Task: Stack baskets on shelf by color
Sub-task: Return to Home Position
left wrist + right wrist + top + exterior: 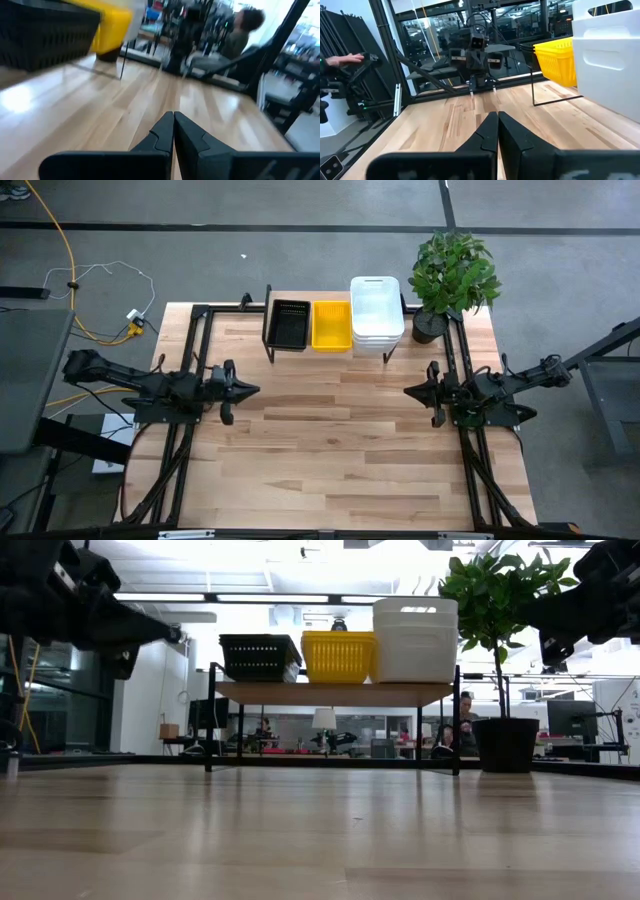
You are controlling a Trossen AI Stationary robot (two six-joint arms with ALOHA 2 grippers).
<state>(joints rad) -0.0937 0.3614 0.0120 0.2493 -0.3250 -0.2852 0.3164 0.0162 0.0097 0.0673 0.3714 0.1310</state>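
The shelf (330, 693) stands along the table's (330, 450) far edge and carries all three stacks in a row: the black baskets (290, 325) at its left end, the yellow baskets (332, 325) touching them in the middle, and the taller white baskets (376, 315) at its right end. A potted plant (455, 270) sits at the table's far right corner, just beside the shelf. The left gripper (252, 390) hangs above the table's left edge and the right gripper (408, 390) above its right edge. Both are well apart from the shelf, each with its fingers pressed together on nothing.
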